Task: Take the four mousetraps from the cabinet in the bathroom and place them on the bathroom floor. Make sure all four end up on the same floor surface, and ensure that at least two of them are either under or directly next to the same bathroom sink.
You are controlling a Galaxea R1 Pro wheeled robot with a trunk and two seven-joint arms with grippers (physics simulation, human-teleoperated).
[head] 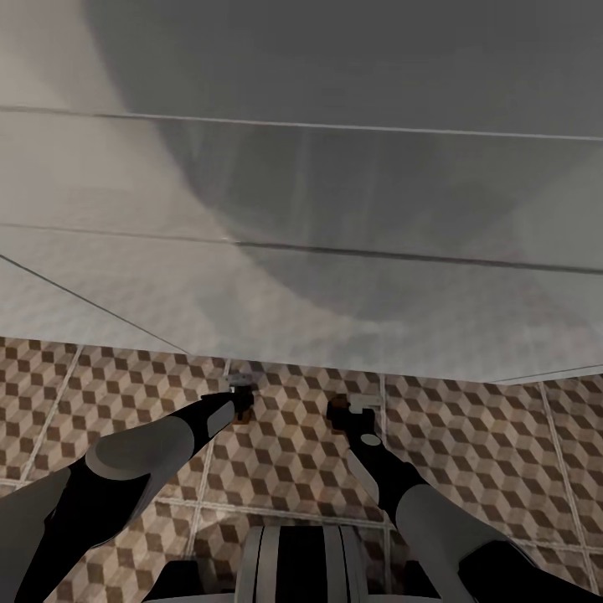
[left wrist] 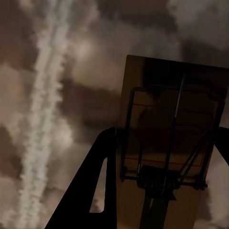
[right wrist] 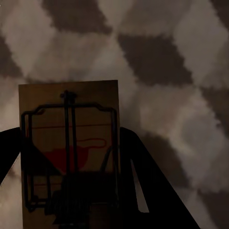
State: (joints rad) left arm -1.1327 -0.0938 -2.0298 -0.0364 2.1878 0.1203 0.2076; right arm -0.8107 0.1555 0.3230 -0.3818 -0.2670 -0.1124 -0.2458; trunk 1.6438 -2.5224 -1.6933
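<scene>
Both arms reached low over the tiled floor (head: 469, 435); left gripper (head: 241, 400) clamped one mousetrap (left wrist: 167, 143), right gripper (head: 352, 410) clamped another mousetrap (right wrist: 69, 148).

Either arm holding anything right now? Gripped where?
Both. Left gripper holds a mousetrap by its spring end; right gripper likewise holds another mousetrap.

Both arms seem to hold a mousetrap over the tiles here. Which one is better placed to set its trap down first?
Marginally the right. Its tool holds a mousetrap over sharply seen bathroom floor. The left tool also holds one, but its floor looks blurred; heights cannot be compared.
</scene>
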